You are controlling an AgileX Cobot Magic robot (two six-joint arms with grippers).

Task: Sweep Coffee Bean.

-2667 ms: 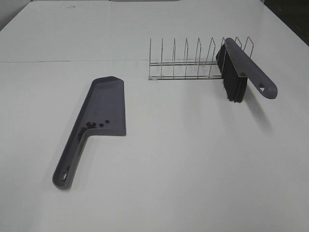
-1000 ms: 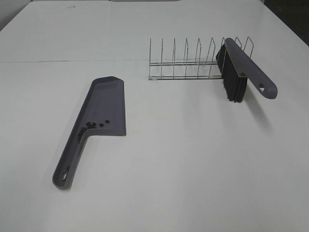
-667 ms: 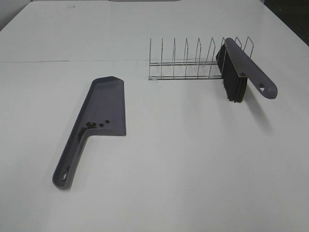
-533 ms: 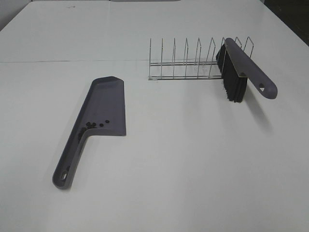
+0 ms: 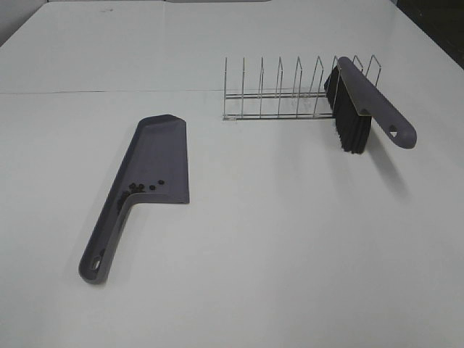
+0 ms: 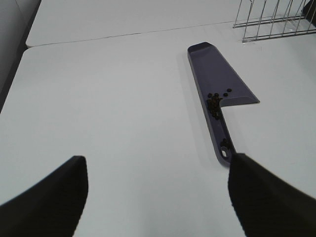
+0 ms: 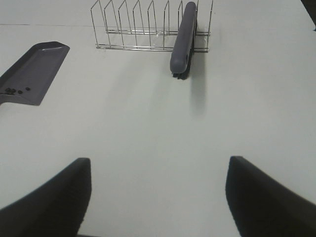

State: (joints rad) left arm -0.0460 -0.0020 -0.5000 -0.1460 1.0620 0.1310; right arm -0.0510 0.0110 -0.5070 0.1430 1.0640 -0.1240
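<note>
- Nothing has moved since the earlier frames.
- Exterior high: one dustpan [image 5: 154, 165] holds roughly ten coffee beans [image 5: 134, 189] beside its handle; one brush [image 5: 366, 105] leans in one wire rack [image 5: 279, 90].
- Left wrist: left gripper [image 6: 158, 197] spread wide, empty.
- Right wrist: right gripper [image 7: 158, 195] likewise wide, empty.
</note>
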